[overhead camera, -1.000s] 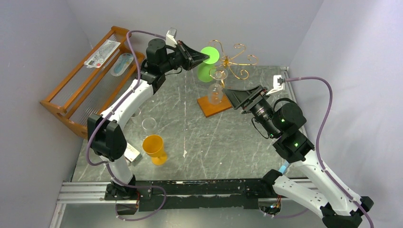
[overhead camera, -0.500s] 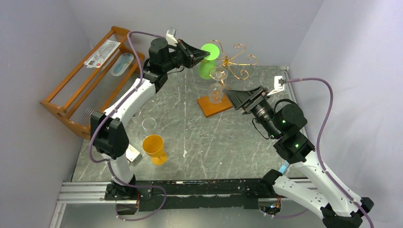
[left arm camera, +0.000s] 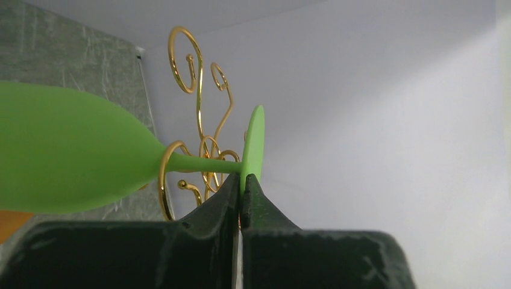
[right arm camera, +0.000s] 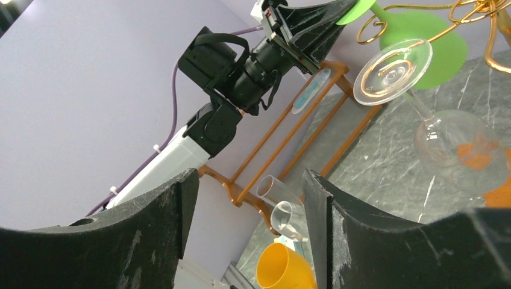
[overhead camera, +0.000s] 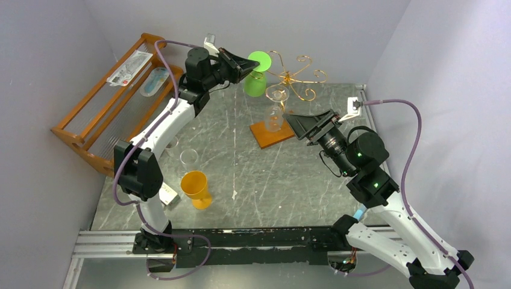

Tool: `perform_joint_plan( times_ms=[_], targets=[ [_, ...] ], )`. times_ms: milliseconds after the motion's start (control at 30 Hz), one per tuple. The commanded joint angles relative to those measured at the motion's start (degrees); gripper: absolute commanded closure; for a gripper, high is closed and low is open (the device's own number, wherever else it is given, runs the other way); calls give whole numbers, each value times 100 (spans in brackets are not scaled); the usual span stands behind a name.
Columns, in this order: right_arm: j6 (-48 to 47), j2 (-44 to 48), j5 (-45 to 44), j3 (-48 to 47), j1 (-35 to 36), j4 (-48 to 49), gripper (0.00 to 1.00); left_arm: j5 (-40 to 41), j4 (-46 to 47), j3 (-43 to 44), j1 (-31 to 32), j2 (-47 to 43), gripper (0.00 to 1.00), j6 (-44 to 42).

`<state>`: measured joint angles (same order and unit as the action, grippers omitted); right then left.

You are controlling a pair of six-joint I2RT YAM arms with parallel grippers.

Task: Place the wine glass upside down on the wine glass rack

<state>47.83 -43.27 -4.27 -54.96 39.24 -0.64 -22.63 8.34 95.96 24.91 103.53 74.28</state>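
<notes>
Print on the two packets (overhead camera: 129,67) is too small to read. The left pincer (left arm camera: 241,180) is pressed together on the foot of the one green wine glass (left arm camera: 72,156), held with its stem in a hook of the wine glass rack (overhead camera: 298,75), where one clear wine glass (overhead camera: 273,117) hangs upside down. The right pincer (right arm camera: 250,180) is spread and empty; one orange goblet (overhead camera: 196,186) stands on the tabletop (overhead camera: 253,174).
</notes>
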Motion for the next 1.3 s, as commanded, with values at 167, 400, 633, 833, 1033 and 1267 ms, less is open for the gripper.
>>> perform_joint_plan(
  times_ms=[167,400,633,833,1033,1267],
  targets=[
    [68,111,-123,175,23,-17,33,199,-75,-242,-135,-405,95,-306],
    [-71,263,-434,173,22,-234,33,-82,-71,-493,-144,-568,95,-433],
    [-108,306,-482,228,29,-322,33,-843,140,-616,-144,-427,93,-348],
    [-74,242,-418,270,30,-298,33,-931,14,-554,-145,-360,90,-434],
    [-127,238,-494,262,22,-345,33,-945,-200,-517,-148,-267,81,-574],
    [-276,445,-976,224,28,-568,33,-905,-437,-548,-158,-259,74,-778]
  ],
)
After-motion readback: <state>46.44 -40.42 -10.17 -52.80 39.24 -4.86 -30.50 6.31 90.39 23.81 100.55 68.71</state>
